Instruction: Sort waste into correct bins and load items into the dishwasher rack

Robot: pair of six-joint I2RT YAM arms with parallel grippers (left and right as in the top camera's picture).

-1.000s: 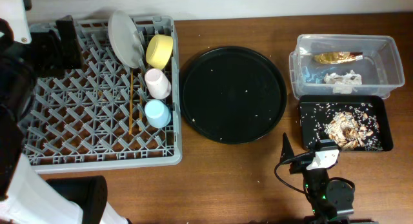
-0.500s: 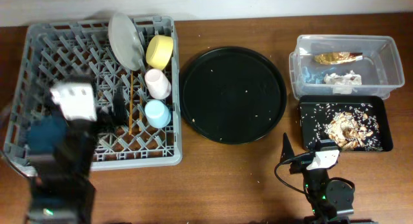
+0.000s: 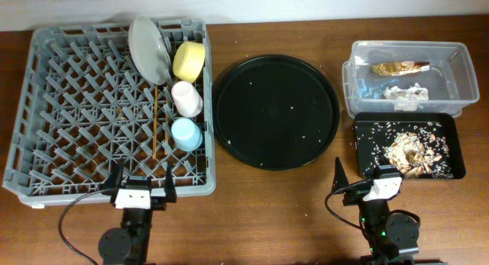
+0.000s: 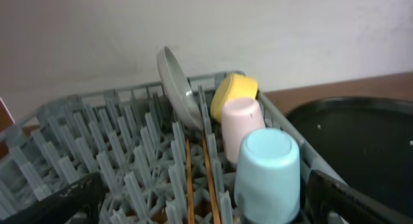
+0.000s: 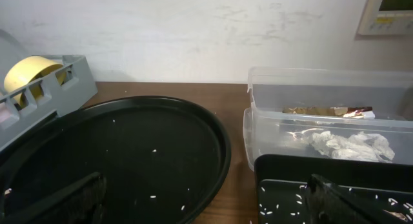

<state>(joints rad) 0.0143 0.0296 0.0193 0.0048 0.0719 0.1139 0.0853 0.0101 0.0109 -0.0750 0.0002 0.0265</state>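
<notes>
The grey dishwasher rack [image 3: 69,112] holds the grey-green plate [image 3: 147,47], yellow bowl [image 3: 189,60], pink cup [image 3: 186,98], blue cup [image 3: 186,134] and two chopsticks [image 3: 157,120]; the left wrist view shows them too, with the blue cup [image 4: 268,172] nearest. The clear tub [image 3: 409,75] holds the gold wrapper [image 3: 397,67] and white tissue [image 3: 405,92]. The black rectangular tray [image 3: 409,147] holds food scraps and rice [image 3: 409,150]. My left gripper [image 3: 141,185] is open and empty at the rack's front edge. My right gripper [image 3: 363,181] is open and empty beside the rectangular tray.
A large round black tray [image 3: 275,111] with a few rice grains lies between the rack and the bins; it also shows in the right wrist view [image 5: 116,153]. A white wall runs behind the table.
My left arm has drawn back from over the rack's left side to the front table edge, leaving the whole rack in view. The right arm has not moved.
</notes>
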